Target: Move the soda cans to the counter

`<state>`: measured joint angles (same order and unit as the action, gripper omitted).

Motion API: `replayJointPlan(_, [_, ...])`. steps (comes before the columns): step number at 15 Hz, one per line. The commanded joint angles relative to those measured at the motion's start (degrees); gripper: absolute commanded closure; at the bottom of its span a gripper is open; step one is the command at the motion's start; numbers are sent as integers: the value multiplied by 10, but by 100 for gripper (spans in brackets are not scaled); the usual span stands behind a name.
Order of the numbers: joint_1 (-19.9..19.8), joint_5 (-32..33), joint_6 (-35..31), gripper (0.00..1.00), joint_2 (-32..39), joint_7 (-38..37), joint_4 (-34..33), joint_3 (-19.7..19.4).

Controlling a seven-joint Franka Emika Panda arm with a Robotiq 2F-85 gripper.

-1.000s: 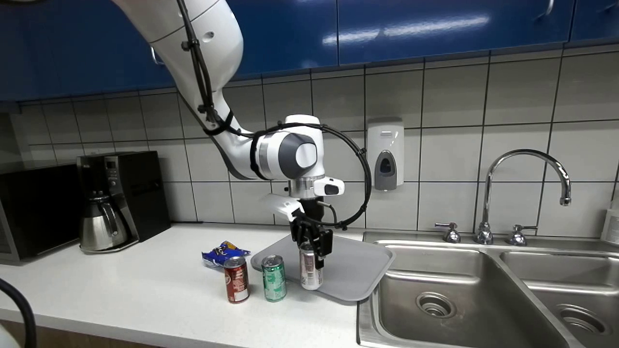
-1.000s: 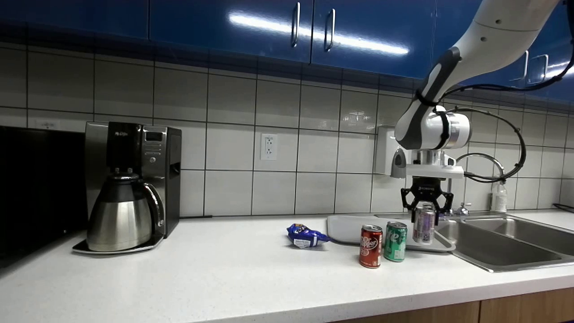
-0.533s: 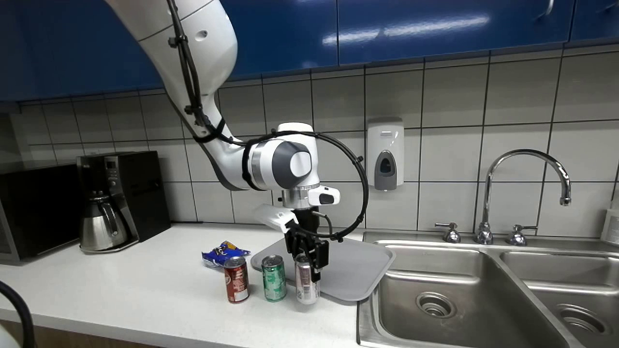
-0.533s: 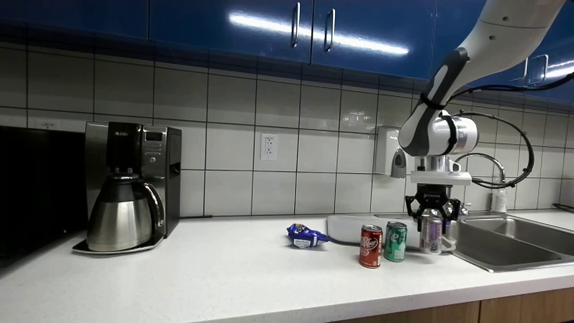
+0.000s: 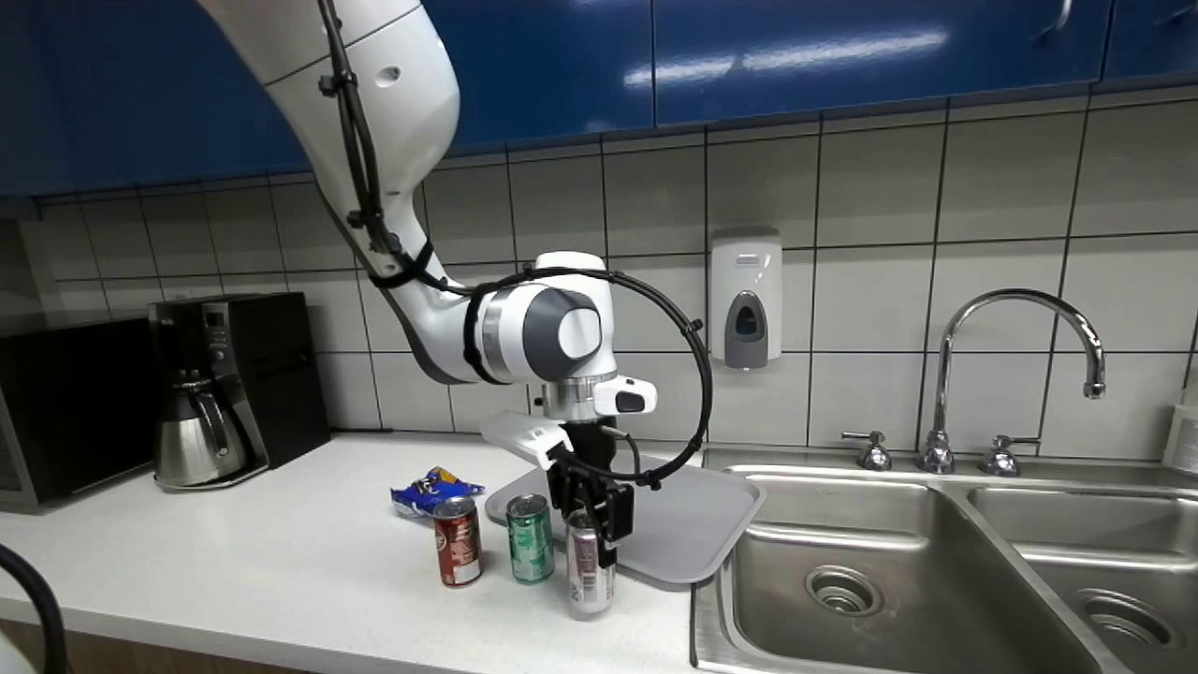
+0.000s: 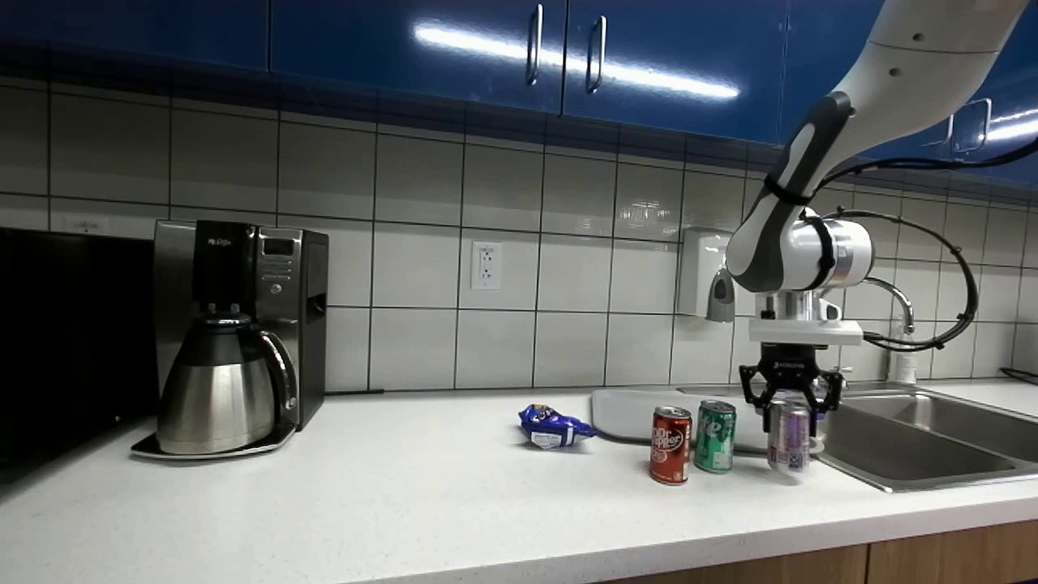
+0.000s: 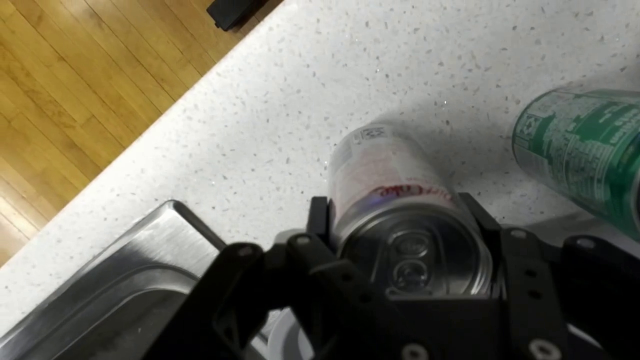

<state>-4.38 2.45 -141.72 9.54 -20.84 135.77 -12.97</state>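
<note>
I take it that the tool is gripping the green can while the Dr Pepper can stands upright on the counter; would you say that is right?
Not quite: the wrist view shows the tool gripping the silver Coke can, with the green can beside it. The Dr Pepper can does stand upright on the counter.

Wht/gry arm (image 5: 407, 131); blk hand (image 6: 790, 418)

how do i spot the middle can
On the white counter, find the grey tray by the sink. In front of it, between the red can and the silver can held by the tool, stands the middle can, the only green one.
</note>
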Motion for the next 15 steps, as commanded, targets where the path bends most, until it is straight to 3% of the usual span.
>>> replayJointPlan(1, [-7,14,-6,62,-19,-14,15,3])
replayJointPlan(3, [-6,13,-5,62,-19,-14,15,3])
replayJointPlan(4, [-6,14,-4,12,-19,-14,15,3])
replayJointPlan(7, [-6,15,-5,0,-21,-18,16,2])
replayJointPlan(15, [-1,35,-10,0,-35,-41,15,1])
